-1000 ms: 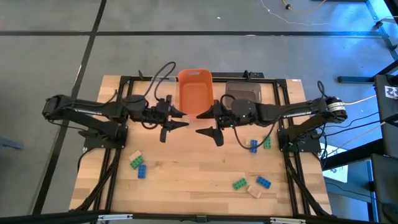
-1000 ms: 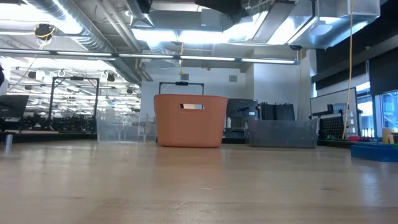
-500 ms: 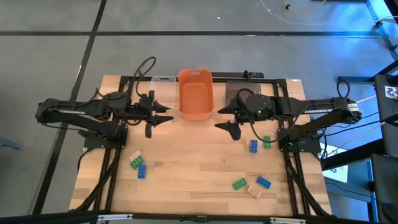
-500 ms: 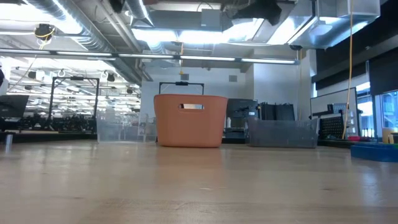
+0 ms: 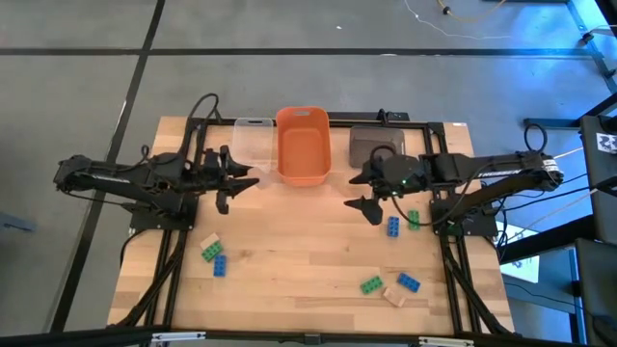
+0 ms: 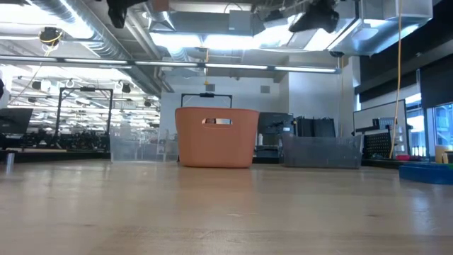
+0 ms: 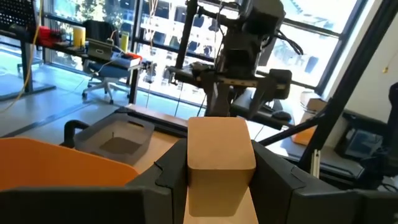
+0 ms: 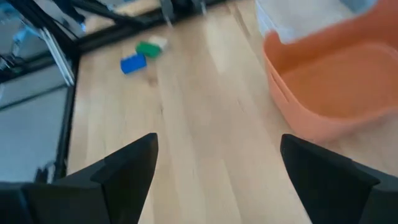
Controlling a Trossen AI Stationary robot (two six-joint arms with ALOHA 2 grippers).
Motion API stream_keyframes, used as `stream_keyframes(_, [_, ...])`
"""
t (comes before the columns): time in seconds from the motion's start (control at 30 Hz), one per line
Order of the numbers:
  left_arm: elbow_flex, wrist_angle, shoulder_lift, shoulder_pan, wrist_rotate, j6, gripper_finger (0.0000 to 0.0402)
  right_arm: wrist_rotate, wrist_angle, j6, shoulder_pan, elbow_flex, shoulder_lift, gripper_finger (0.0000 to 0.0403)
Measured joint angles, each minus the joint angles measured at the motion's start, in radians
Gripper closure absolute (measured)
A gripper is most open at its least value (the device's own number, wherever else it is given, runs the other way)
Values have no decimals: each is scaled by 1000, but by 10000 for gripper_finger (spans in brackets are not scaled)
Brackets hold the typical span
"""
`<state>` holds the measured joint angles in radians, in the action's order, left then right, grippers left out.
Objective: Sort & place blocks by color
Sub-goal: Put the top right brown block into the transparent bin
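Here, I had the left gripper above the wooden bench just in front of the clear plastic bin, its fingers closed on a pale tan smooth block. The right gripper hung empty with its fingers spread wide, between the orange plastic bin and the grey-brown bin, near a blue brick and a green brick. A green-and-blue pair lay at the left front; a green, a blue and a tan one lay at the right front. As I judged it, the step in hand was dropping the tan block, so I wanted the left gripper squarely over one bin's mouth before parting the fingers. I meant the right to descend straight onto the blue brick, fingers straddling it without nudging its green neighbour.
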<state>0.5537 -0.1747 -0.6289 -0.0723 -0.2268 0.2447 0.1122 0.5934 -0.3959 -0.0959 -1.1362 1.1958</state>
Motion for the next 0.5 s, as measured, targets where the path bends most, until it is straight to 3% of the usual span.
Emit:
stream_keyframes(0.1, [0,-2,5,0,0,0,281,1,55,-22,0,4,-34,63])
stream_keyframes(0.23, [0,1,3,0,2,-1,281,27,-16,-72,-1,83,-126,63])
stream_keyframes(0.5, [0,1,3,0,3,-3,281,53,-594,-125,-1,375,-281,63])
